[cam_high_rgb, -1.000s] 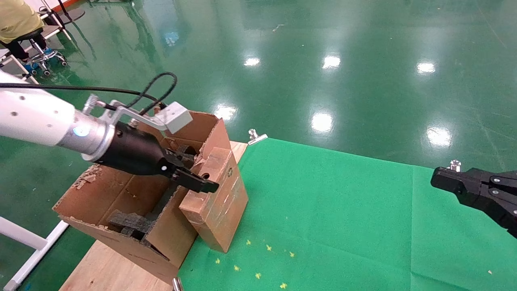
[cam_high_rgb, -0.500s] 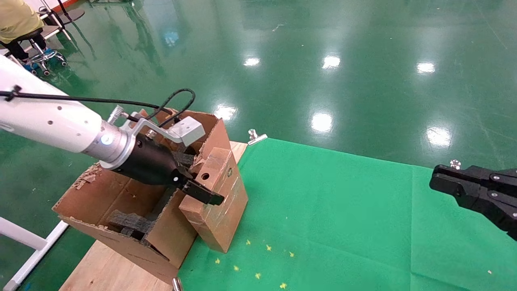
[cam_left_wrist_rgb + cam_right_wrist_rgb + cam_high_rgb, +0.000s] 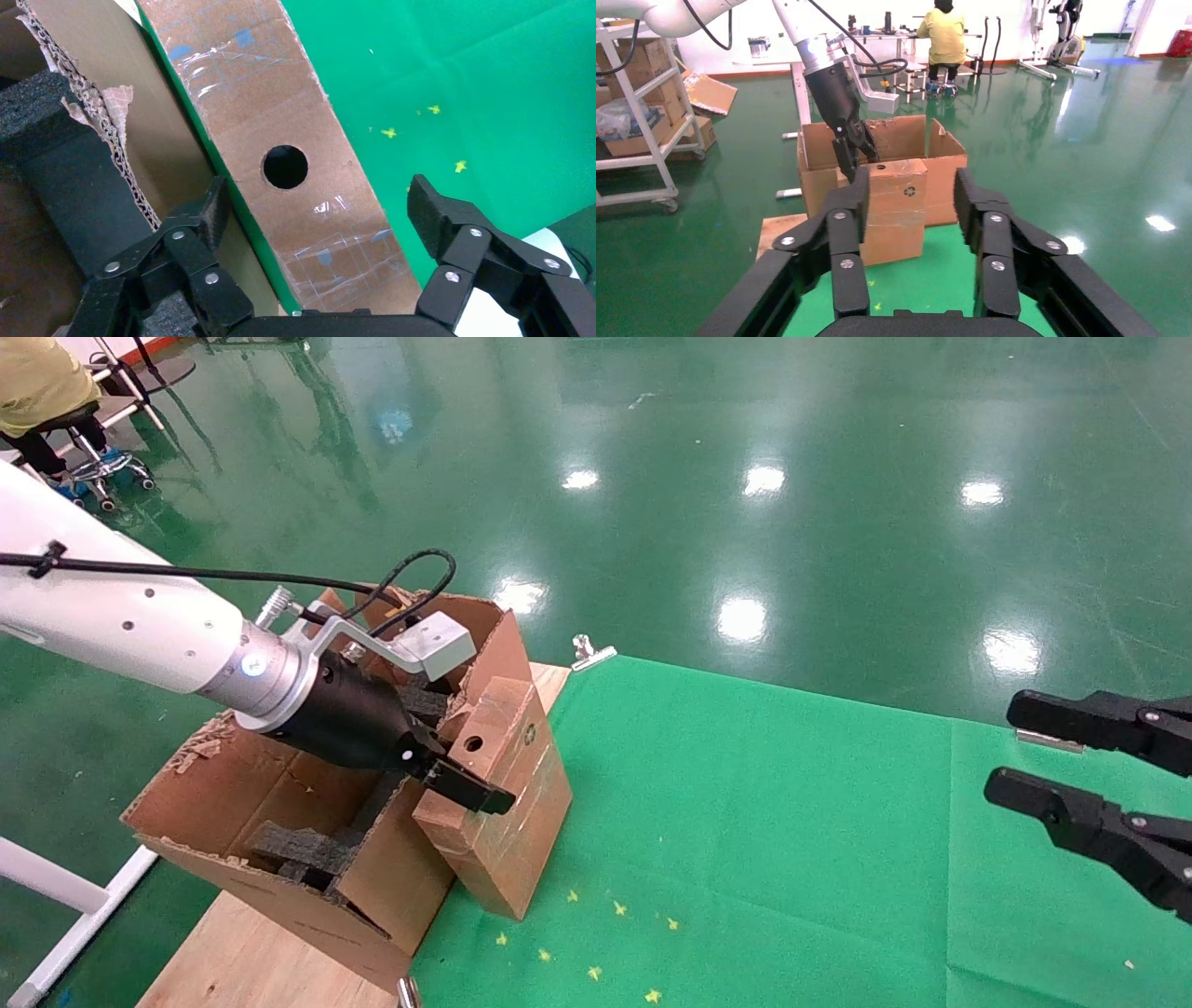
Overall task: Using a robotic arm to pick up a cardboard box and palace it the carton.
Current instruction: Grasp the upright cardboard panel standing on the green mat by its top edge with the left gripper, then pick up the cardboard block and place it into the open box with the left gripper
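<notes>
Straddling the small closed brown cardboard box (image 3: 498,794) after lowering slightly, the white arm's black two-finger left gripper (image 3: 316,210) stays open, nothing gripped yet, while the all-black right gripper (image 3: 1052,761) has spread open, empty.

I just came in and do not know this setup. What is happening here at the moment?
The robotic arm on the left has its left gripper around the top edge of the cardboard box, jaws open on either side and not yet closed. The box stands upright on the green cloth, just beside the carton. The right gripper hangs open over the cloth's right side, away from the work.
</notes>
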Robot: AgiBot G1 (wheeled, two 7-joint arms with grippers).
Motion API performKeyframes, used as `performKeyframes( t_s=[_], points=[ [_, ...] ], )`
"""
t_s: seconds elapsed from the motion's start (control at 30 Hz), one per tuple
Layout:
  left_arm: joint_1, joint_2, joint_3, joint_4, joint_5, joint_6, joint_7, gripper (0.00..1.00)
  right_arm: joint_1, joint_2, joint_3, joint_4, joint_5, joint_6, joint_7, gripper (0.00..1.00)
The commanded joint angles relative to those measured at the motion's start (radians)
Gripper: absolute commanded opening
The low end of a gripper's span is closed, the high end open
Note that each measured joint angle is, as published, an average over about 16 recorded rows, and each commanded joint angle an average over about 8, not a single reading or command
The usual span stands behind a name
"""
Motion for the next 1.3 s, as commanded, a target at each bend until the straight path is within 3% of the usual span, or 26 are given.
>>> performKeyframes(
  t_s=[0.03, 0.9, 1.1, 1.3],
  points=[
    [0.001, -0.001, -0.002, 0.000, -0.001, 0.000, 0.000, 0.00, 0.000, 0.000, 0.000, 0.000, 0.000, 0.000, 0.000, 1.00],
    [-0.004, -0.001, -0.011, -0.006, -0.014, -0.005, 0.002, 0.00, 0.000, 0.000, 0.000, 0.000, 0.000, 0.000, 0.000, 1.00],
    [-0.064, -0.012, -0.069, -0.012, -0.083, -0.033, 0.032, 0.00, 0.000, 0.000, 0.000, 0.000, 0.000, 0.000, 0.000, 1.00],
    [-0.191, -0.039, -0.155, 0.071, -0.145, -0.064, 0.107, 0.00, 0.000, 0.000, 0.000, 0.000, 0.000, 0.000, 0.000, 1.00]
  ],
)
